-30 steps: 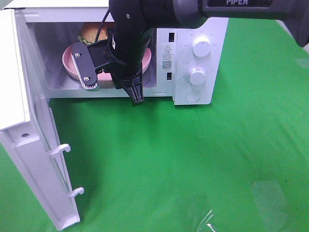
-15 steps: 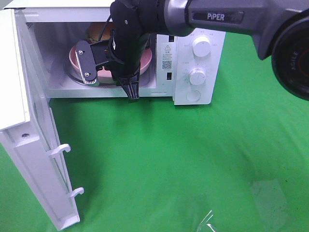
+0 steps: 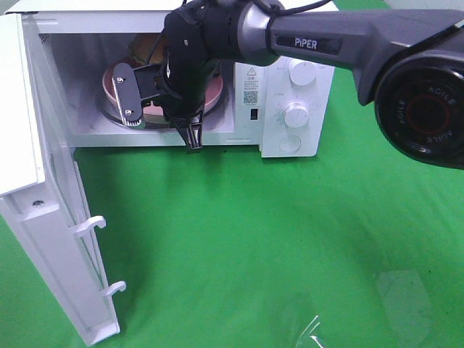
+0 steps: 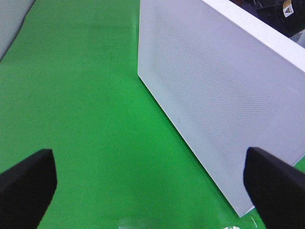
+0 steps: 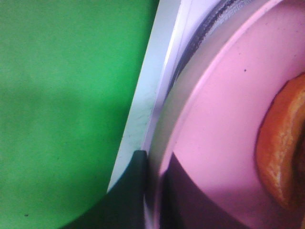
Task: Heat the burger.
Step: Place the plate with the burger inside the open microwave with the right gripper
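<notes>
Seeing right pincer (image 5: pixel 151 183) pinching the rim of the pink plate (image 5: pixel 214 124) inside the open microwave (image 3: pixel 290 109), burger (image 5: pixel 281 152) on it. Got left pincer (image 4: pixel 151 186) spread wide over the green surface (image 4: pixel 86 95), beside the door (image 4: pixel 214 86).

the microwave (image 3: pixel 288 43) sits at the back of the table (image 3: pixel 290 239). its door (image 3: pixel 43 217) hangs open on the left. the plate (image 3: pixel 212 93) lies inside the microwave, with the burger (image 3: pixel 143 46) on it. two knobs (image 3: pixel 303 70) are right of the opening.
</notes>
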You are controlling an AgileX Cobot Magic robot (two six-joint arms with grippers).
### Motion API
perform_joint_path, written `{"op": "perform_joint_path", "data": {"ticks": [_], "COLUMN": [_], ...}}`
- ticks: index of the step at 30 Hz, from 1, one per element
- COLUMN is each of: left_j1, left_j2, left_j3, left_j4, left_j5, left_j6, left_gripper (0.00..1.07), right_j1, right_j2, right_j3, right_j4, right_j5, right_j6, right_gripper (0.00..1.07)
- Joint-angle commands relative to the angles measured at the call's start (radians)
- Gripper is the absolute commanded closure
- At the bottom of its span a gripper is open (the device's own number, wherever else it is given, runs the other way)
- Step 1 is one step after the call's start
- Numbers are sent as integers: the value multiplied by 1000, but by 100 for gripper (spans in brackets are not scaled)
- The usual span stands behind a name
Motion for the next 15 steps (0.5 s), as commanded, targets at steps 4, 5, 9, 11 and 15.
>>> {"op": "perform_joint_path", "data": {"ticks": [4, 5, 9, 11, 15], "left_j1": [-2, -2, -2, -2, -2], "left_j2": [-6, -6, -6, -6, -6], "left_j3": [2, 2, 2, 2, 2], "left_j4": [-1, -1, -1, -1, -1], "left_j5": [2, 2, 2, 2, 2], "left_j6": [-4, -4, -4, -4, -4], "left_gripper": [7, 7, 7, 7, 7], "right_j1": [-3, -3, -3, -3, -3], "right_j2": [-8, -8, -8, -8, -8], "right_j3": [-21, -21, -21, -21, -21], "right_j4": [-9, -9, -9, -9, -5], "right_j5": [-96, -96, -98, -103, -104], "right_j6": [-38, -38, -38, -38, -29], "right_gripper": [107, 107, 107, 106, 102]}}
